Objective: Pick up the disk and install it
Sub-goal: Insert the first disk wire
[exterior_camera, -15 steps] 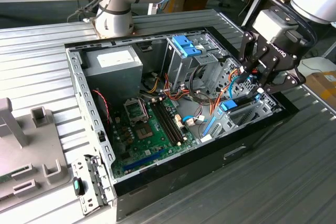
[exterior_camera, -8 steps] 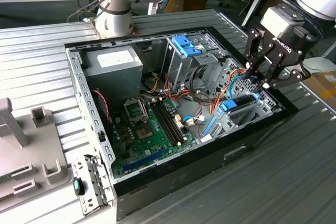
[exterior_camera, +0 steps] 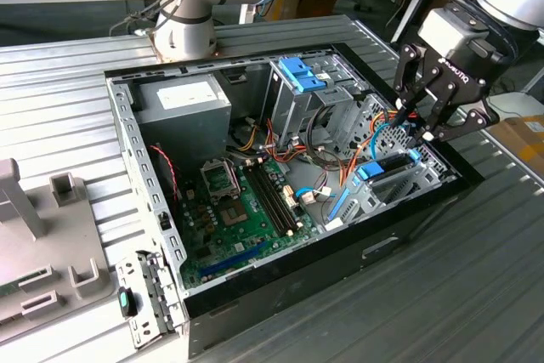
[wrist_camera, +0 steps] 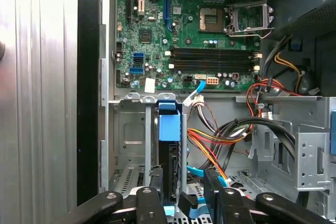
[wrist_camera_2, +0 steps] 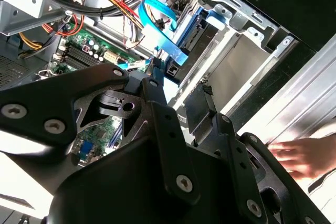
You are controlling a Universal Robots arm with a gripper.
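The disk (exterior_camera: 387, 167) stands on edge in the metal bay at the front corner of the open computer case (exterior_camera: 144, 201), on the exterior view's right. Its blue carrier tab (wrist_camera: 169, 124) and dark narrow edge face up in the first wrist view. My gripper (exterior_camera: 415, 125) hangs just above it, open. In the first wrist view the gripper (wrist_camera: 184, 182) has its two black fingers either side of the disk's edge, with a gap to each. In the second wrist view the fingertips (wrist_camera_2: 152, 72) point down toward the bay.
A grey power supply box (exterior_camera: 183, 99) with a white sticker sits at the case's back. The green motherboard (exterior_camera: 246, 201) lies in the middle. Loose cables (wrist_camera: 220, 135) run beside the bay. A bare blue bracket (exterior_camera: 302, 74) tops the drive cage. A person's hand (wrist_camera_2: 299, 156) rests outside the case.
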